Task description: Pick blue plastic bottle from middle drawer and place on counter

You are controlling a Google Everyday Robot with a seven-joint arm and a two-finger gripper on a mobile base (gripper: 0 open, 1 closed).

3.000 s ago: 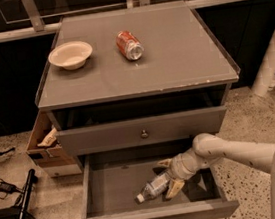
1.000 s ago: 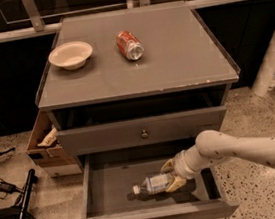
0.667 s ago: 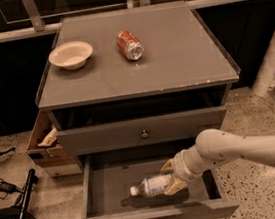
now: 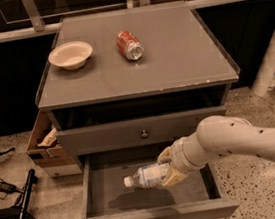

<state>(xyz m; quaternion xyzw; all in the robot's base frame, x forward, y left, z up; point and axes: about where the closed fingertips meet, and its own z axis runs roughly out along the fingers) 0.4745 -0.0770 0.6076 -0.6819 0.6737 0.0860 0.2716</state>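
Observation:
The blue plastic bottle point(image 4: 145, 176), clear with a white cap and a pale label, lies level in my gripper point(image 4: 167, 167), cap pointing left. The gripper is shut on the bottle's right end and holds it above the dark floor of the open middle drawer point(image 4: 139, 199); the bottle's shadow falls on that floor. My white arm point(image 4: 232, 142) reaches in from the right. The grey counter point(image 4: 171, 61) is the cabinet top, above and behind the drawer.
A cream bowl point(image 4: 71, 54) and a red soda can point(image 4: 129, 45) lying on its side sit on the counter's far half. A cardboard box point(image 4: 43, 144) stands left of the cabinet. A white pipe point(image 4: 272, 58) rises at the right. A black stand and cables point(image 4: 20, 212) lie on the floor at the left.
The gripper has closed on the bottle and raised it off the drawer floor. The bottle has turned from tilted to level and moved slightly left and up.

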